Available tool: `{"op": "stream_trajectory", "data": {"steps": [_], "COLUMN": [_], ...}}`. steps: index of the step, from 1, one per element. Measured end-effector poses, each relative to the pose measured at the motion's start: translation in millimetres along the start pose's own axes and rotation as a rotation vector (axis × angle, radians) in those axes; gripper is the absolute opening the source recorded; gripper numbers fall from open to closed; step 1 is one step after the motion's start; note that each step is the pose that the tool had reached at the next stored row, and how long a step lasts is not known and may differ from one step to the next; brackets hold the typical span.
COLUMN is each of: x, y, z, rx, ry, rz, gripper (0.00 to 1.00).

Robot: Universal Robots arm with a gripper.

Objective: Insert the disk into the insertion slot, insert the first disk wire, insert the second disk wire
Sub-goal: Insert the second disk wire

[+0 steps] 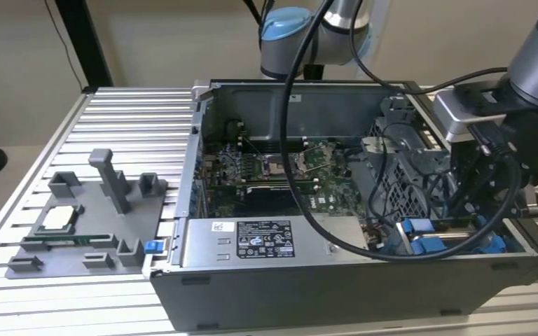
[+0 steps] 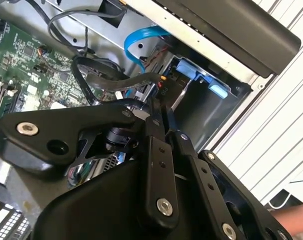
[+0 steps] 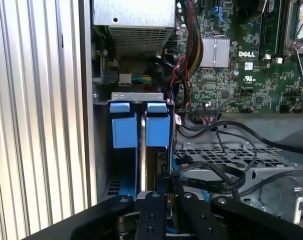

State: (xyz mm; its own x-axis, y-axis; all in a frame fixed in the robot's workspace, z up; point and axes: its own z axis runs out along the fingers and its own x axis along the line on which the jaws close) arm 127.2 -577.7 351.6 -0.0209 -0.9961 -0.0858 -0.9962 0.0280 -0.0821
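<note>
The insertion slot (image 3: 136,96) is a grey metal bay with blue tabs (image 3: 124,125) in the open computer case's front corner, on the exterior view's right (image 1: 437,238). The disk (image 3: 142,150) stands edge-on inside it, a thin silver strip between blue plastic. My gripper (image 3: 169,192) hangs right over the bay (image 1: 461,213). Its black fingers (image 2: 154,150) come together at the tips, shut on the plug of a black flat disk wire (image 2: 116,80). This wire runs off toward the motherboard. A blue disk wire (image 2: 136,45) curves into the bay beside it.
A grey power supply box with a sticker (image 1: 260,241) lies along the case front. The motherboard (image 1: 269,175) lies on the case floor, a perforated metal cage (image 1: 400,168) beside the bay. A grey parts fixture (image 1: 82,224) stands on the slatted table. The arm's black cable (image 1: 344,238) loops over the case.
</note>
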Motion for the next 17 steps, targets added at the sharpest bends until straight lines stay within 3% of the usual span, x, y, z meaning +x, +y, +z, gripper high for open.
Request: {"op": "stream_trajectory", "data": {"steps": [17], "x": [0.3], "y": [-0.2], "z": [6.9], "rx": [0.0001], "ry": [0.0006], "rz": [0.001], "gripper": [0.00]}}
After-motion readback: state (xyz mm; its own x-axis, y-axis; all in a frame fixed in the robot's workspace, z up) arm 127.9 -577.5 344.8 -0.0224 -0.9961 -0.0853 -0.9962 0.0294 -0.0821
